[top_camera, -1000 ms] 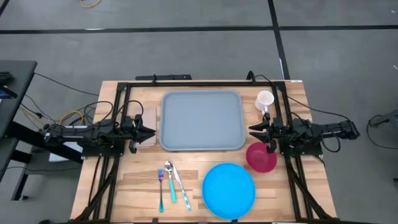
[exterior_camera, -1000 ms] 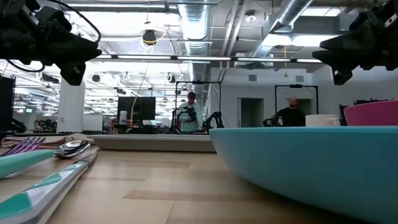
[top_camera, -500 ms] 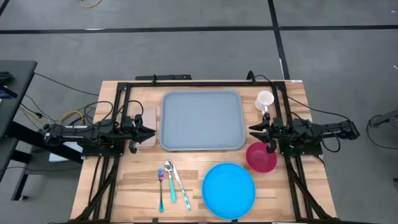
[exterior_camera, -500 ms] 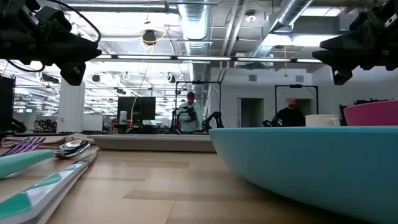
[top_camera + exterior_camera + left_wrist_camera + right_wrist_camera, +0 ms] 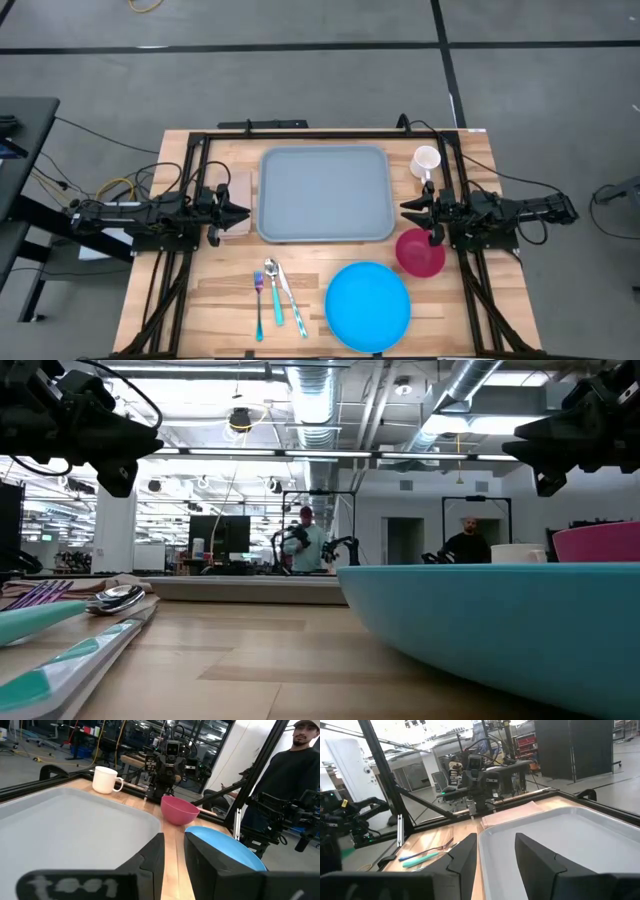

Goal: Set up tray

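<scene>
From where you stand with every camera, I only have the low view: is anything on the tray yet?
Observer: No, the tray is bare in the high view.
Operator: Where's the mug?
Observer: The white mug stands on the table off the tray's far right corner.
Operator: And my grippers?
Observer: The left gripper and right gripper flank the tray, both open and holding nothing.
</scene>
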Robot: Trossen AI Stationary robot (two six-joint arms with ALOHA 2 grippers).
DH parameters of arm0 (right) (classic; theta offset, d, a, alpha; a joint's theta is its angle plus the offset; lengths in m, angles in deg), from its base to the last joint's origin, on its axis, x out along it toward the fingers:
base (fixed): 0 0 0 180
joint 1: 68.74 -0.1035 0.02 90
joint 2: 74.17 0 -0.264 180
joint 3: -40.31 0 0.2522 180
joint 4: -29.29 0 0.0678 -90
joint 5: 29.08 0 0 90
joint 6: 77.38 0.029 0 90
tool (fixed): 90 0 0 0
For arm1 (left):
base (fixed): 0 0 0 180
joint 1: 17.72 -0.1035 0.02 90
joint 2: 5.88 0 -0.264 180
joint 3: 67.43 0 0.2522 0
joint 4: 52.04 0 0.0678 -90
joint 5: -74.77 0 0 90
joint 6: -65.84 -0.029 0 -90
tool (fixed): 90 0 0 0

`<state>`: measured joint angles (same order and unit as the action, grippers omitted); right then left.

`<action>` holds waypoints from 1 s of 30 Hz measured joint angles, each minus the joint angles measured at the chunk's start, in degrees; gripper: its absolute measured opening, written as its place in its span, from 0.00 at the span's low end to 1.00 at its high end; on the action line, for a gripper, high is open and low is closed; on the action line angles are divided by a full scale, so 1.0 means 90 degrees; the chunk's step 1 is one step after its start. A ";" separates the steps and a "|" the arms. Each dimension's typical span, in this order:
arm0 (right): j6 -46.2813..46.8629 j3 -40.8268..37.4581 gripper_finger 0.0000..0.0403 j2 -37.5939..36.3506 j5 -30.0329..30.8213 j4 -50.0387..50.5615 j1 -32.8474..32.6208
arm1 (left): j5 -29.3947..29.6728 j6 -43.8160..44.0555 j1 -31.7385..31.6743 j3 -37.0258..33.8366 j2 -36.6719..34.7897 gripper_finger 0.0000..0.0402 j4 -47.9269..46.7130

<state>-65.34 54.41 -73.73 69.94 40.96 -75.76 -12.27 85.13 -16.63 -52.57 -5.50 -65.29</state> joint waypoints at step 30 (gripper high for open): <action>0.3349 0.0002 0.31 0.0002 0.0074 -0.0448 0.0005 | -0.0001 0.0000 0.0002 -0.0002 -0.0002 0.15 0.0002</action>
<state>-35.21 54.43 -73.70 70.61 36.93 -75.71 -12.27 85.13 -16.62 -52.58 -5.51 -65.27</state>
